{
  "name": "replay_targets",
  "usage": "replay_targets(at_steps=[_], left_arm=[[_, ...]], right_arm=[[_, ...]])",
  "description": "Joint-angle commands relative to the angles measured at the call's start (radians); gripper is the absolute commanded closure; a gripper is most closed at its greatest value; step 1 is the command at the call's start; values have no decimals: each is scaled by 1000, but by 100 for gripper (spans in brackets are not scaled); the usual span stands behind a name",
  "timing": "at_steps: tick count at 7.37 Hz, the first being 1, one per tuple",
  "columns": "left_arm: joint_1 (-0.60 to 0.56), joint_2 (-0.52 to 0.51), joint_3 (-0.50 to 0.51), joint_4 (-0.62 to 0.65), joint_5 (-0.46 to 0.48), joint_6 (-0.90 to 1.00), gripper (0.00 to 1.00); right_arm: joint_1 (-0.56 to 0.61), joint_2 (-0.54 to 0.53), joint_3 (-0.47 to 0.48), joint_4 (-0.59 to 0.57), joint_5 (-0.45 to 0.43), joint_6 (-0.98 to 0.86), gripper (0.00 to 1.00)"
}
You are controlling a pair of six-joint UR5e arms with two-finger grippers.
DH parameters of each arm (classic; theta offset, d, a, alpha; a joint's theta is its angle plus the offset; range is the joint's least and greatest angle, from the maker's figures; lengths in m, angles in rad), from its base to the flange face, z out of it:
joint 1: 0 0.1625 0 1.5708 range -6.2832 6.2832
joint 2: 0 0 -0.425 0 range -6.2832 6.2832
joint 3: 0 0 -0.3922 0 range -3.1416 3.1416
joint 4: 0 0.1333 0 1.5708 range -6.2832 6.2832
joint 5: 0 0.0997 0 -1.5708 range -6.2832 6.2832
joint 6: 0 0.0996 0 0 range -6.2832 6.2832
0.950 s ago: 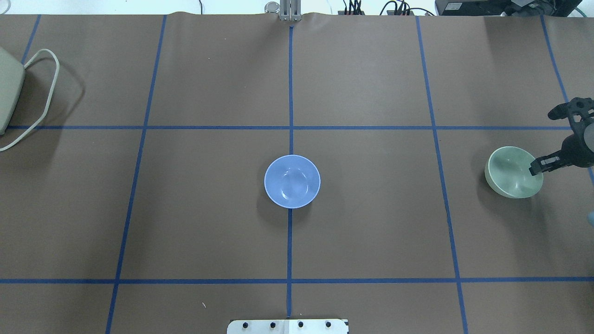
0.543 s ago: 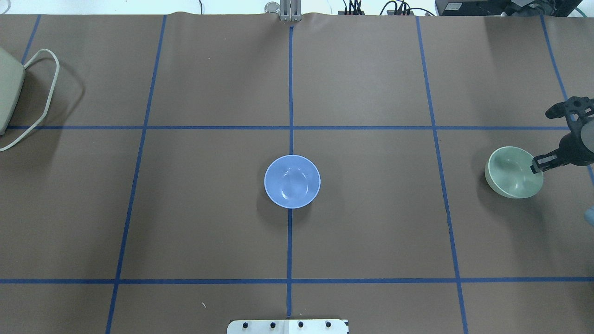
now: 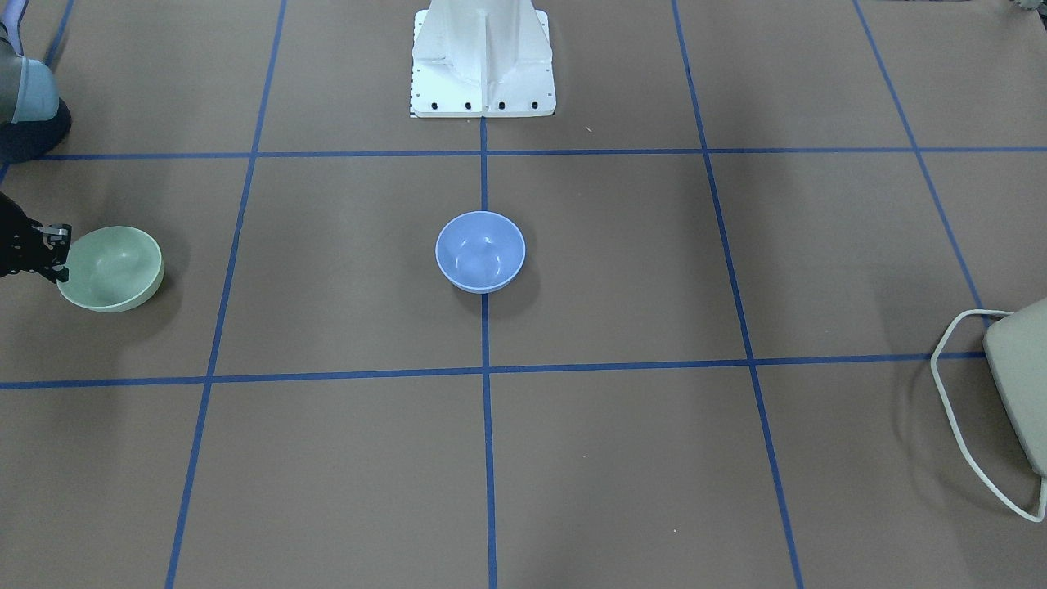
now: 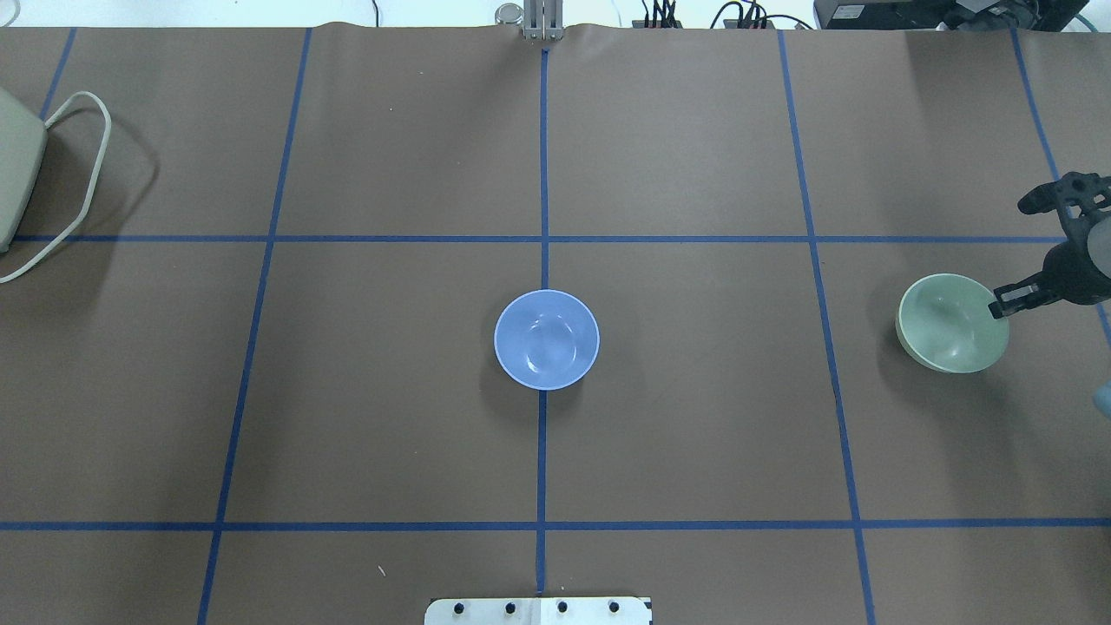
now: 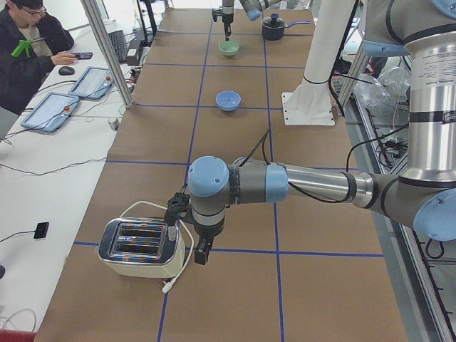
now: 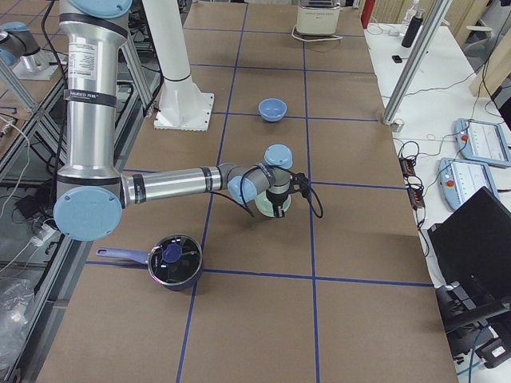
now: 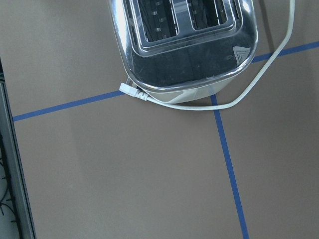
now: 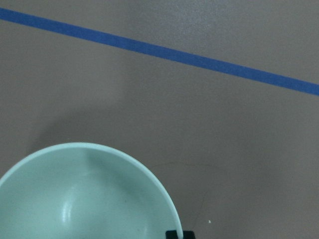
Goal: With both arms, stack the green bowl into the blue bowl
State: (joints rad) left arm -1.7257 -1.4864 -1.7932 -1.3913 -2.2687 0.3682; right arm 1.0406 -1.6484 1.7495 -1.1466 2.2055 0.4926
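Note:
The green bowl (image 4: 946,325) is at the table's far right, tilted a little, and also shows in the front view (image 3: 110,268). My right gripper (image 4: 998,305) is shut on its right rim, with one finger inside the bowl. The right wrist view shows the bowl (image 8: 84,199) with a fingertip (image 8: 178,234) at its rim. The blue bowl (image 4: 546,339) stands upright and empty at the table's centre, well apart from the green one. My left gripper (image 5: 201,253) hangs beside a toaster at the table's left end. I cannot tell whether it is open or shut.
A chrome toaster (image 7: 184,45) with a white cord sits at the table's left edge (image 4: 13,174). A dark pot (image 6: 174,261) stands near the right arm's base side. The white robot stand (image 3: 483,57) is at the near middle edge. Blue tape lines grid the brown table.
The green bowl has shifted a little to the left in the overhead view, with my right gripper on its rim. The blue bowl has not moved.

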Motion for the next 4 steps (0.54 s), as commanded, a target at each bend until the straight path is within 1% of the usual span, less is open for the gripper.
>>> replay_targets(at_steps=[1,2,3,4], left_arm=[[0,0,1,0,0,0,2],[0,0,5,0,0,0,2],[0,0,6,0,0,-2,2],[1,5,6,0,0,0,2]], right_arm=[[16,56,70,-12,88,103,100],[3,158,76,-12,92,294,100],[-80,265,76,-15,70,478,100],[-178,383,77,-66,-5,658,100]])
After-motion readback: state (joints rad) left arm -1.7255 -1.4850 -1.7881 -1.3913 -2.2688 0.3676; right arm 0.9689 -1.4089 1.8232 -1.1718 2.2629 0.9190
